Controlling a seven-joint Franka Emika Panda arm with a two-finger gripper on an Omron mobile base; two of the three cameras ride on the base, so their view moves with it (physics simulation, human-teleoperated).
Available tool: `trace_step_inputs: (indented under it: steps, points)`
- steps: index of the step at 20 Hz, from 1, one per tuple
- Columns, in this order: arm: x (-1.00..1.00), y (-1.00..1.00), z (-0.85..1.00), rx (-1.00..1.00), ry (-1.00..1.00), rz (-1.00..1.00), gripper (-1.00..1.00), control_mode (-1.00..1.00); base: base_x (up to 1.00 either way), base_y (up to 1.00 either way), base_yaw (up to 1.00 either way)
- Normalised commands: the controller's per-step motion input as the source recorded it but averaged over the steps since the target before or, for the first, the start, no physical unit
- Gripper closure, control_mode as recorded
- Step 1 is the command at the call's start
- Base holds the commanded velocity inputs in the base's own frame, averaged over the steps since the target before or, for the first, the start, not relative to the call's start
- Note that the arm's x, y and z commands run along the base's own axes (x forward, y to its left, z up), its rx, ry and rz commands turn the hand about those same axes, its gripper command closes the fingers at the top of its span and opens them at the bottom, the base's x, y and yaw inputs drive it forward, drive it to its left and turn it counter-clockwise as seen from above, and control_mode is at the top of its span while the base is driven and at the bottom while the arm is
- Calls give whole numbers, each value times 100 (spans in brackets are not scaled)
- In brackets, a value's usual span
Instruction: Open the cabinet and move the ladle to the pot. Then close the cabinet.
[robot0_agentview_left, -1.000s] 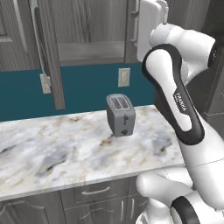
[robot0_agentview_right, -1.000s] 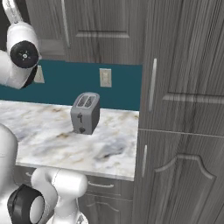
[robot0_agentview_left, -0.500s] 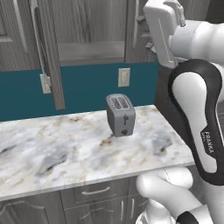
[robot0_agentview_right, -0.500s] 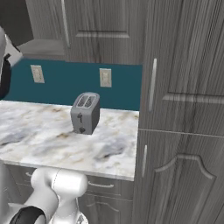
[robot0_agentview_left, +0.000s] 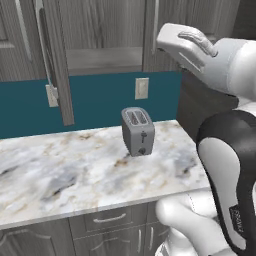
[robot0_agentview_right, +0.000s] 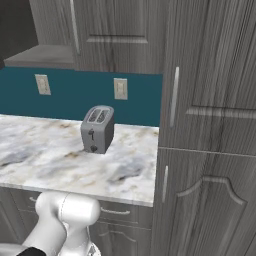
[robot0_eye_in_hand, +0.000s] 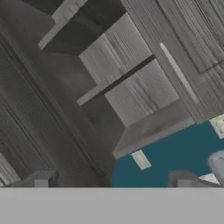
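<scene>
The open cabinet (robot0_eye_in_hand: 127, 83) slants across the frame's centre, grey shelves bare, teal wall (robot0_eye_in_hand: 175, 153) at lower right, and the tool (robot0_eye_in_hand: 111, 180) spread wide along the bottom.

Dark grey wood grain on the cabinet (robot0_agentview_left: 105, 25), with slim silver bar handles and a plain grey shelf (robot0_agentview_left: 102, 59) inside. Deep teal across the backsplash (robot0_agentview_left: 100, 102), broken by pale cream outlet plates (robot0_agentview_left: 142, 88). White marble veined in grey and tan over the tabletop (robot0_agentview_left: 75, 170). Brushed grey on the toaster (robot0_agentview_left: 138, 131), dark at its slots.
</scene>
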Motion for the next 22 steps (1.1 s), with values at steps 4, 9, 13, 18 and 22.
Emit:
trace_step_inputs:
  steps: [4,9,13,18,22]
  points:
    - [-74,21,-24,-28,-17,-31,-100,-100,0,0,0]
    - [-96,14,-7,-18,-13,-30,-100,-100,0,0,0]
    - [-90,27,-2,-13,-11,-26,-100,-100,0,0,0]
    - [-19,33,-30,-21,-11,-29,-100,-100,0,0,0]
    - [0,29,-49,-24,-15,-28,-100,-100,0,0,0]
